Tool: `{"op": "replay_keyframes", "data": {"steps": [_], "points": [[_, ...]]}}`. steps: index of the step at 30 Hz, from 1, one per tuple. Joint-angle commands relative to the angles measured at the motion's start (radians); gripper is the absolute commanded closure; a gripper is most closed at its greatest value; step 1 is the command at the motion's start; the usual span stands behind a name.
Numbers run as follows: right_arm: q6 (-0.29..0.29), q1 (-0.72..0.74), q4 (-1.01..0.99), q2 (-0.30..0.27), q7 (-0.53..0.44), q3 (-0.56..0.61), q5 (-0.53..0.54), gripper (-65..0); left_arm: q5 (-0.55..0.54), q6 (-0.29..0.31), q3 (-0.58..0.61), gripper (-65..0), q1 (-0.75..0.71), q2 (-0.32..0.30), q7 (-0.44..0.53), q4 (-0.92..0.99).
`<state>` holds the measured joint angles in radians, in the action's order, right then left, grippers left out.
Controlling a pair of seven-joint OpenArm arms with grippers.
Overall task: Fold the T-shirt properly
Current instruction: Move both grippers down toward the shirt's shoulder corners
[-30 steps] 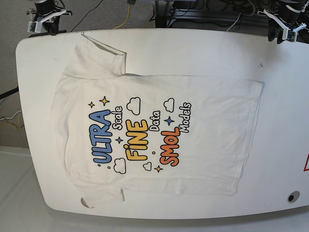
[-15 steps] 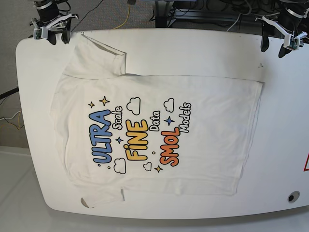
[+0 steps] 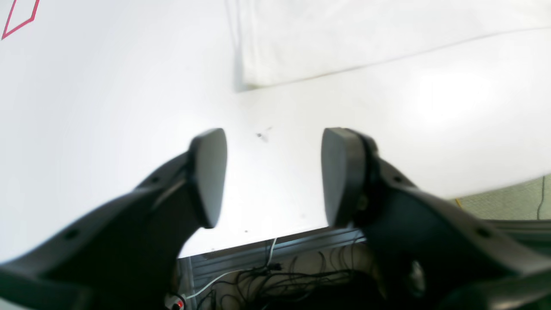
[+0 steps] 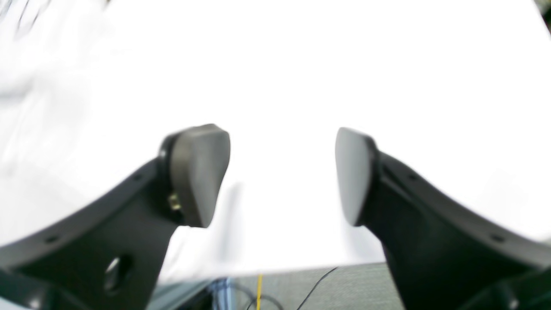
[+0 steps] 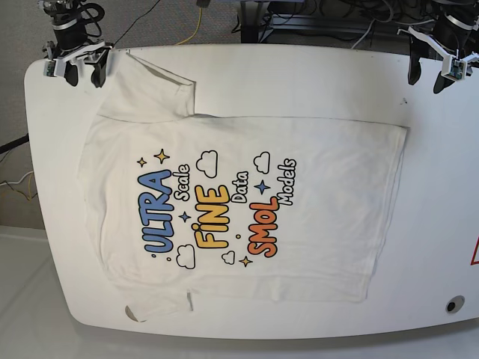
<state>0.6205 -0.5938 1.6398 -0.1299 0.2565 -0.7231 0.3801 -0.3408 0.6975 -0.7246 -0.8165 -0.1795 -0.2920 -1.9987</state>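
The white T-shirt (image 5: 247,202) lies flat and print-up on the white table (image 5: 441,187), collar end to the left, hem to the right. My right gripper (image 5: 84,77) is open and empty over the table's far left corner, just left of the upper sleeve (image 5: 153,86). Its wrist view shows open fingers (image 4: 198,172) over blurred white. My left gripper (image 5: 426,82) is open and empty at the far right edge, above the shirt's hem corner (image 5: 404,129). In the left wrist view the gripper (image 3: 273,172) hangs over bare table short of that corner (image 3: 258,77).
Cables and grey floor lie beyond the table's far edge (image 5: 299,22). A red marking (image 5: 474,253) sits at the right edge and a small round hole (image 5: 453,305) at the near right. The shirt's lower sleeve (image 5: 157,299) is near the front edge.
Both grippers have come in from beyond the far edge toward the table. The right one is closer to the upper sleeve. The shirt has not moved.
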Motion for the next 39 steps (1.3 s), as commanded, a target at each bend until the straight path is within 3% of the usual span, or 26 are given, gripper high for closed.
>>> {"op": "replay_keyframes", "data": {"steps": [1, 7, 9, 15, 25, 31, 33, 39], "points": [[0.008, 0.001, 0.021, -0.016, -0.003, -0.023, 0.023, -40.1, -0.027, 0.001, 0.001, -29.2, -0.001, -0.017, 0.028, -0.015], [0.004, -0.002, 0.077, -0.017, 0.076, -0.062, 0.014, -38.7, -0.026, 0.001, 0.015, -29.8, 0.005, -0.046, 0.009, -0.013], [0.006, -0.014, 0.12, -0.015, 0.152, -0.1, 0.015, -37.7, -0.013, 0.001, 0.044, -31.2, 0.004, -0.091, -0.001, -0.017], [0.007, -0.018, 0.124, -0.021, 0.19, -0.111, 0.039, -37.1, -0.011, 0.001, 0.053, -33.7, 0.013, -0.124, -0.018, -0.015], [0.01, -0.026, 0.054, -0.044, 0.129, -0.063, 0.07, -37.3, -0.028, 0.001, 0.024, -39.3, 0.036, -0.132, -0.027, -0.012], [0.012, -0.025, 0.06, -0.037, 0.11, -0.04, 0.066, -37.4, -0.023, -0.005, 0.026, -39.2, 0.089, -0.185, -0.034, 0.007], [0.016, -0.03, 0.046, -0.026, 0.101, -0.027, 0.055, -37.4, -0.016, -0.052, 0.014, -37.5, 0.125, -0.212, -0.03, 0.035], [0.017, -0.01, 0.046, -0.023, 0.106, -0.029, 0.055, -37.2, -0.013, -0.058, 0.008, -35.9, 0.142, -0.214, -0.026, 0.037]]}}
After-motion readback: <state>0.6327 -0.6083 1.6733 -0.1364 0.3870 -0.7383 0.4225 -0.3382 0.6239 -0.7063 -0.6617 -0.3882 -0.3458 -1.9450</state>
